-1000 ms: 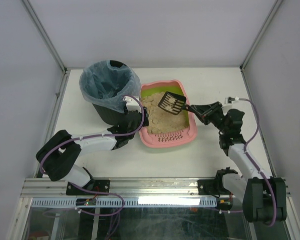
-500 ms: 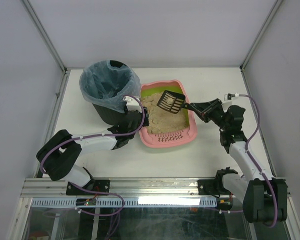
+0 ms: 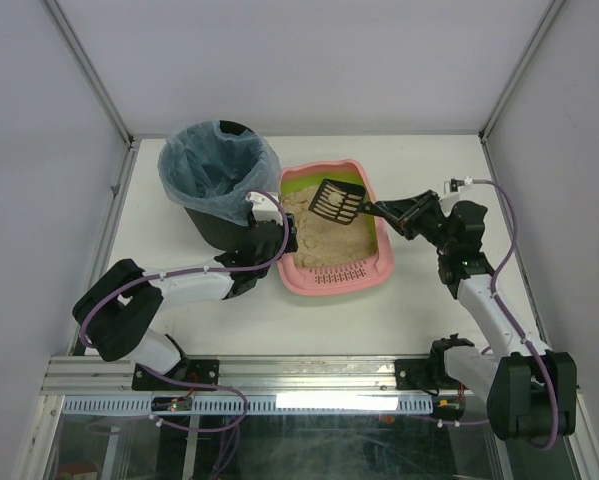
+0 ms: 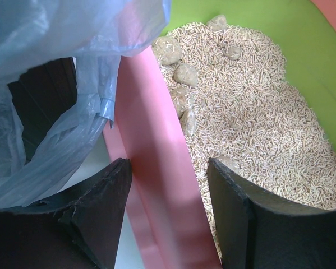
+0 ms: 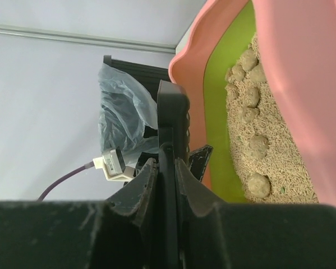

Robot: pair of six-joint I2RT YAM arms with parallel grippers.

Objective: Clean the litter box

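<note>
Pinching the scoop [image 3: 340,201] by its handle, my right gripper [image 3: 385,210] has edged it up and leftward over the litter box [image 3: 381,268], whose wall my left gripper [image 4: 170,168] clamps; clumps [image 4: 185,73] remain unscooped.

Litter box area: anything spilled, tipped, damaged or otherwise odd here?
Nothing stands out. The litter box sits flat, litter and clumps all inside it. The bin stands upright, bag in place. The right gripper holds the scoop over the litter; the left gripper clamps the box's left wall.
</note>
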